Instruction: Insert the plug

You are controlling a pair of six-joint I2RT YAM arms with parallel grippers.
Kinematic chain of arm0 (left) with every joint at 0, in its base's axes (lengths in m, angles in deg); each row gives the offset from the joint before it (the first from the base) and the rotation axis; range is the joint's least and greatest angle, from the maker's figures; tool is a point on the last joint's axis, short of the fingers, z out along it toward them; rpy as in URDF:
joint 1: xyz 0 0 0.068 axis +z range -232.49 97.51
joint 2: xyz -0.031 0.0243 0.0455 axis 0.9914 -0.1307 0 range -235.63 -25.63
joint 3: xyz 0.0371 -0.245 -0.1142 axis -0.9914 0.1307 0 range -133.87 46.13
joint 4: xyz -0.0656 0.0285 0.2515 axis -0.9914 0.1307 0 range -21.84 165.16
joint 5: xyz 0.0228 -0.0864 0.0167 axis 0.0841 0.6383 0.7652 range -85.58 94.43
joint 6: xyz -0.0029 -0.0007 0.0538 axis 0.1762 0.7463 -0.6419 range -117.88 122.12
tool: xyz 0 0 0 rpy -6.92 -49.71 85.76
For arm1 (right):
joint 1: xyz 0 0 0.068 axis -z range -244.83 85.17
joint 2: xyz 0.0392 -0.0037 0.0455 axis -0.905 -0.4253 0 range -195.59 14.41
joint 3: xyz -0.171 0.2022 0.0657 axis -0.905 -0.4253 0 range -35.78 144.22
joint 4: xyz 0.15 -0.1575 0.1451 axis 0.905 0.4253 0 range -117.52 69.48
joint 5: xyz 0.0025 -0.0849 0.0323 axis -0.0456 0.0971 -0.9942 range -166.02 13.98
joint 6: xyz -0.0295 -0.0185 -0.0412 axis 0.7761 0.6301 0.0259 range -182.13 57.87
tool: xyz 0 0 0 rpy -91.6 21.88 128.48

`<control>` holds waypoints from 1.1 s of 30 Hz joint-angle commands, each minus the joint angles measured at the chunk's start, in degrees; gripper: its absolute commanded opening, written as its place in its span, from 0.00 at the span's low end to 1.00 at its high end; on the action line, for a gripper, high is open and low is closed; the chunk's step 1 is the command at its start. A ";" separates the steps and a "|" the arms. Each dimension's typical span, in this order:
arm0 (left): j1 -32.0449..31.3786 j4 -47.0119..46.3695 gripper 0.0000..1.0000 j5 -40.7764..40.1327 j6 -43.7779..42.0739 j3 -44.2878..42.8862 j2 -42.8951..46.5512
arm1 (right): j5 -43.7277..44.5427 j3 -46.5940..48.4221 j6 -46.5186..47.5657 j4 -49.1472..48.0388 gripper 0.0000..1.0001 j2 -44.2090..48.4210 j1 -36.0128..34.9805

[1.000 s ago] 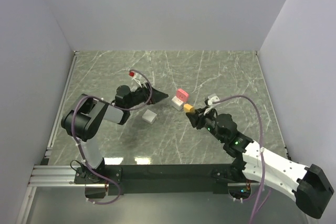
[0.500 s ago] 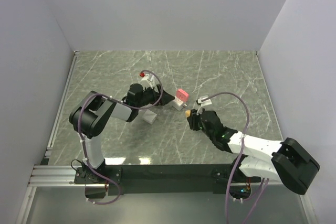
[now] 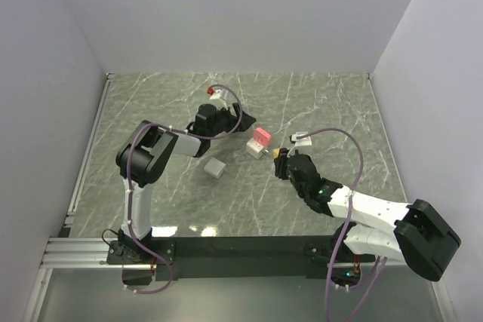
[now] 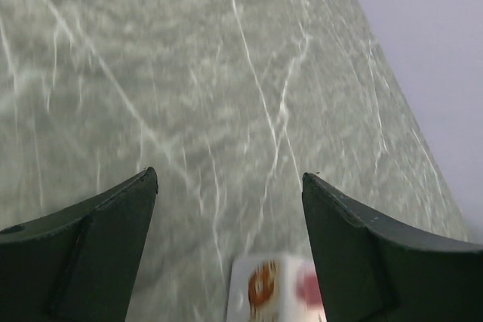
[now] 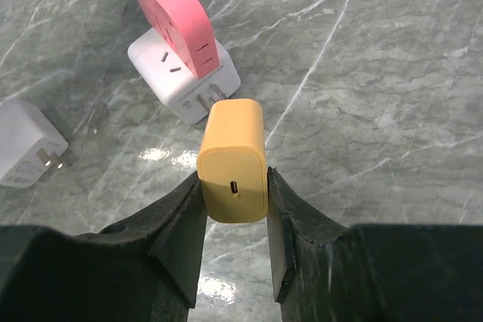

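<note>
My right gripper point(image 5: 232, 177) is shut on a yellow plug point(image 5: 232, 157), held just above the table with its front end pointing at the sockets. Just beyond it, a pink socket block point(image 5: 175, 14) rests on a white socket cube point(image 5: 167, 75); both also show in the top view, the pink block point(image 3: 260, 136) and the white cube point(image 3: 254, 149). In the top view my right gripper point(image 3: 282, 159) is just right of them. My left gripper point(image 3: 240, 123) is open and empty just left of the pink block. In the left wrist view its fingers point(image 4: 113, 216) frame a blurred white block point(image 4: 275, 298).
A white charger point(image 3: 216, 168) with two prongs lies on the marble table point(image 3: 151, 96) left of the sockets; it also shows in the right wrist view point(image 5: 24, 145). Cables loop above both arms. Grey walls close in the table on three sides.
My left gripper has swung away from me and to the right, ending beside the pink block. My right gripper has shifted slightly right and farther away, still holding the yellow plug.
</note>
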 commanded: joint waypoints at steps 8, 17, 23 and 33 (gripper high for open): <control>-0.30 3.26 0.83 7.44 -4.77 -12.69 -8.79 | -6.02 3.18 0.13 -5.91 0.00 -3.20 -0.13; -1.52 7.82 0.83 12.28 -7.41 -14.28 -8.61 | -8.49 9.23 0.58 -5.14 0.00 -13.38 -0.13; -2.40 8.53 0.82 15.18 -8.55 -13.14 -9.05 | -6.83 13.11 -0.92 -2.32 0.00 -18.67 -0.13; -2.49 6.69 0.82 12.90 -7.77 -4.53 -5.01 | -4.72 13.73 -0.75 -1.35 0.00 -19.55 1.27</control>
